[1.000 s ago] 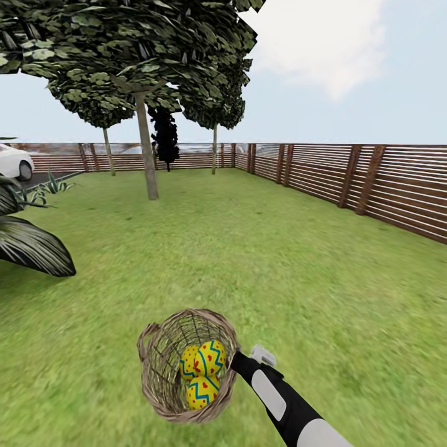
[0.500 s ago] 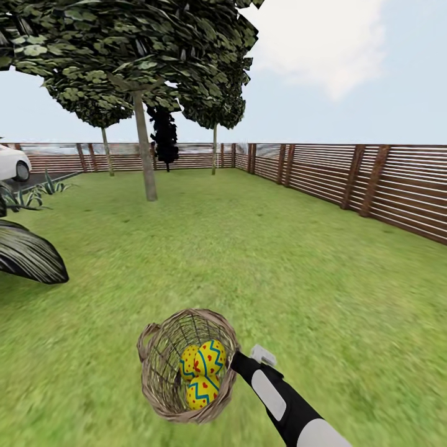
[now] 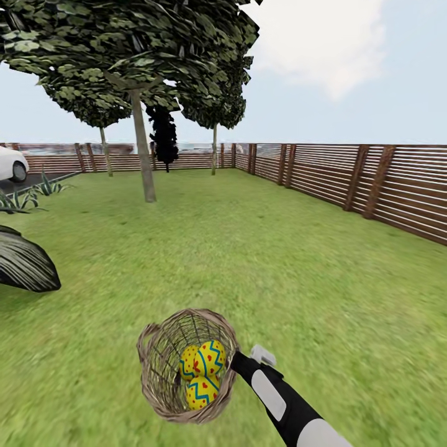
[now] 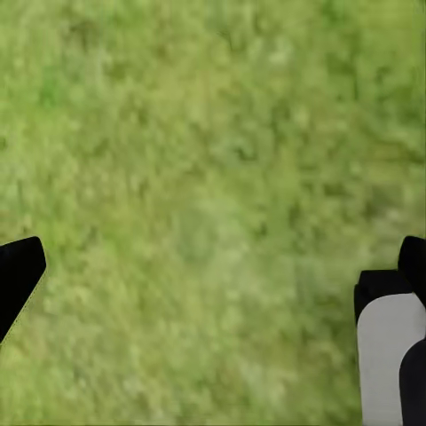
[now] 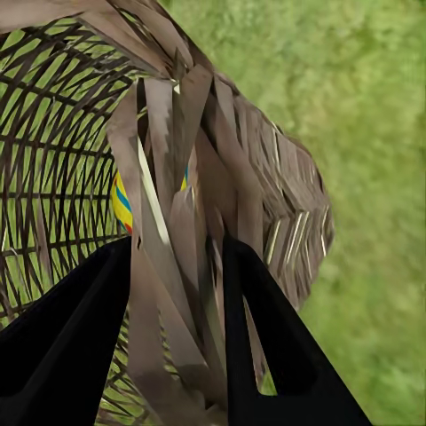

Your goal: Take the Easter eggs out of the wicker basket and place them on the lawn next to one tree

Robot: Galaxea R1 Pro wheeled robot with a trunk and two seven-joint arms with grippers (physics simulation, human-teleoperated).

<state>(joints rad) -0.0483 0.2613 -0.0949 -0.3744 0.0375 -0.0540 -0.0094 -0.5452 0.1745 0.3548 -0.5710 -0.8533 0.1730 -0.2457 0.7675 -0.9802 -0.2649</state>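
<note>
right gripper (image 5: 177,355): two black fingers (image 5: 62,346) closed on the braided rim of the wicker basket (image 3: 186,366), one inside the weave and one outside; from the head view the dark arm meets the rim on the side of the basket away from the tree.
left gripper (image 4: 209,293): jaws spread wide over bare grass, holding nothing.
step in hand: carrying the loaded basket toward the tree, by my reading; keep the rim pinch firm and the basket from tipping further, since it already hangs tilted with its mouth partly toward the camera and the eggs could roll out.
lawn (image 3: 279,261): wide, flat, mottled green, soft-looking; it runs from the basket to the tree unbroken.
fence (image 3: 385,186): brown horizontal slats on thick posts, behind and beside the tree.
tree (image 3: 144,155): straight grey-brown trunk under a dense dark crown, well apart from the basket, far up the lawn.
basket: round bowl of loose light-brown twigs, open lattice walls, thick plaited rim; probably light and a little springy.
easter eggs (image 3: 202,372): three, smooth yellow shells with blue zigzags and red marks, clustered touching in the bottom of the basket; one shows through the weave in the right wrist view, though only as a sliver.
</note>
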